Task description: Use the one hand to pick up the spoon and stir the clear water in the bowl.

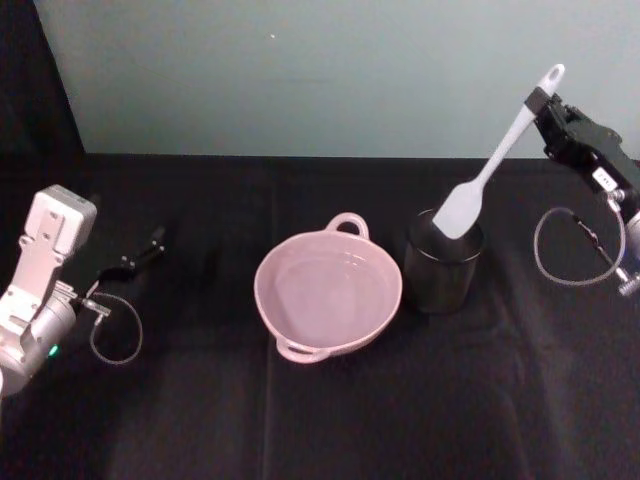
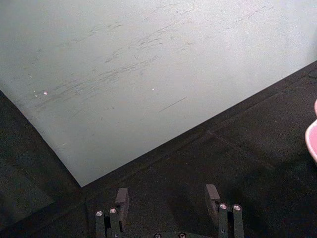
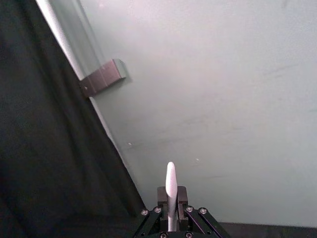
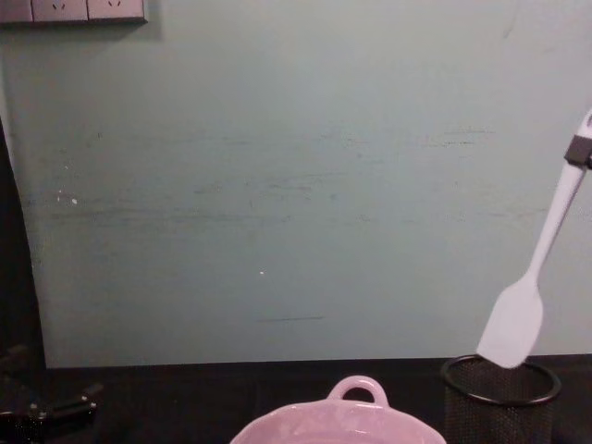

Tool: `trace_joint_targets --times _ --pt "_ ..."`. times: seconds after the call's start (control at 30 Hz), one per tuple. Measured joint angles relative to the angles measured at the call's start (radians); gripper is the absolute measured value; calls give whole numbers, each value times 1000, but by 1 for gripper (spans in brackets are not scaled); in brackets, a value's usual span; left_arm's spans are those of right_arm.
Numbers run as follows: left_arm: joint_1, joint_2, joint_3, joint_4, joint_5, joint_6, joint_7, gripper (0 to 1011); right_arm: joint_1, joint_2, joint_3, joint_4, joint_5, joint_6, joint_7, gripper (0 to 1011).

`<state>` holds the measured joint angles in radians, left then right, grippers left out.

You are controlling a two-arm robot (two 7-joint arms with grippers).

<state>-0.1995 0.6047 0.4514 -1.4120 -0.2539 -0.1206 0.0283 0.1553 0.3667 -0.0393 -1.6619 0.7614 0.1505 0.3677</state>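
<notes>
My right gripper (image 1: 541, 104) is raised at the far right and shut on the handle of the white spoon (image 1: 489, 168). The spoon hangs tilted, its flat head (image 4: 511, 326) just at the rim of the black mesh cup (image 1: 443, 265). In the right wrist view the handle (image 3: 171, 191) stands pinched between the fingers. The pale pink bowl (image 1: 383, 300) sits at the table's middle, left of the cup, with barely visible water (image 1: 325, 285) inside. My left gripper (image 1: 150, 246) rests open at the far left, well away from the bowl; its fingers (image 2: 121, 198) stand apart over the black cloth.
Black cloth covers the table (image 1: 200, 400), and a pale green wall (image 1: 300, 70) stands close behind. Looped cables (image 1: 570, 250) hang below the right arm. The bowl's rim (image 2: 313, 136) shows at the edge of the left wrist view.
</notes>
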Motion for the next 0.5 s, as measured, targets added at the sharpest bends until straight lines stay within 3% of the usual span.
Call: trace_joint_targets --times 0.5 --pt "0 0 0 0 0 0 0 1011 47 8 -67 147 16 -12 -4 110"
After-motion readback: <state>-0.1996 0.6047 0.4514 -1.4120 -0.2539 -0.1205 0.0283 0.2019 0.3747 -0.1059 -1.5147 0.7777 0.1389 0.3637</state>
